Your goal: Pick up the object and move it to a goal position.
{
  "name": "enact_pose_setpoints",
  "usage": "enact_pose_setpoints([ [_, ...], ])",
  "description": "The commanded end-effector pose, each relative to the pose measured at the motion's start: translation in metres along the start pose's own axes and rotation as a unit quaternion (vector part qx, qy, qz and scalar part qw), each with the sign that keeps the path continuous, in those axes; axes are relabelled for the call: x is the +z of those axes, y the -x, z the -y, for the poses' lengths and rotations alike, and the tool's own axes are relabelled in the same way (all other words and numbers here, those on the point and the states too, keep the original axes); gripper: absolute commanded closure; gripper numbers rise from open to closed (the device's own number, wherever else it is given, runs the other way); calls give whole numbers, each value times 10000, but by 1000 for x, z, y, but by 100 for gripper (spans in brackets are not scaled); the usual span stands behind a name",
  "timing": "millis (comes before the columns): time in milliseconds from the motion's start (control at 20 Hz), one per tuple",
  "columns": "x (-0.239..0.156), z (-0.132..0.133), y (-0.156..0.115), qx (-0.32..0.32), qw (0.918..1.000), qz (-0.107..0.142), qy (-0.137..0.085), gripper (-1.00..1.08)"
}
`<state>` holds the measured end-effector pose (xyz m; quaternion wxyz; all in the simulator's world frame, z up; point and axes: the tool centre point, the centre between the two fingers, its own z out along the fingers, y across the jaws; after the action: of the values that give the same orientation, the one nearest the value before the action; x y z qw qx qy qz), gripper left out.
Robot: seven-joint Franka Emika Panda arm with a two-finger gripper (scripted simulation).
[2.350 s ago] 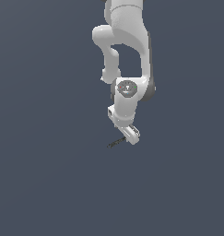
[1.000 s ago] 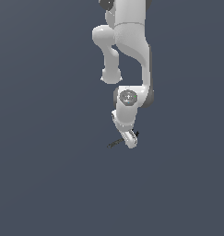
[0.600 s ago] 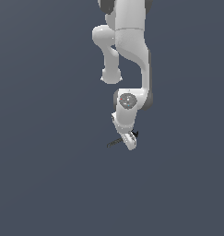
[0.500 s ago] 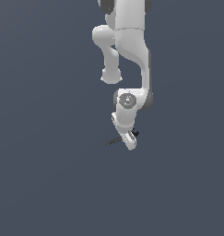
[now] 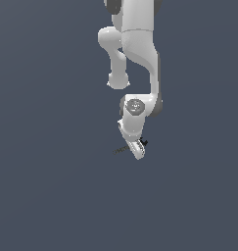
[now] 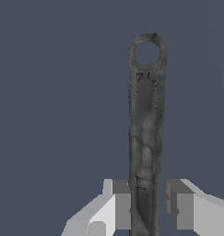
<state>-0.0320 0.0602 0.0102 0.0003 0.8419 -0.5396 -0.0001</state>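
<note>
This is a bare simulated scene, not any real room. One flat, dark blue-grey surface fills both views, with no walls, furniture, horizon or edge to tell floor from backdrop. The white arm is rendered in smooth, untextured shading, and the grey tool shows blocky, pixelated edges (plain marks of a simulator's render).
</note>
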Motion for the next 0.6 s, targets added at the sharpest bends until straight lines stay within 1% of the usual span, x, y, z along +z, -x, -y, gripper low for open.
enact_pose_setpoints([
  [0,-3,-1,-1,-1,10000,0,-3,108],
  [300,-23,-9,-13,0,10000,3,-4,108],
  [550,-53,-22,-30,1,10000,5,-4,108],
])
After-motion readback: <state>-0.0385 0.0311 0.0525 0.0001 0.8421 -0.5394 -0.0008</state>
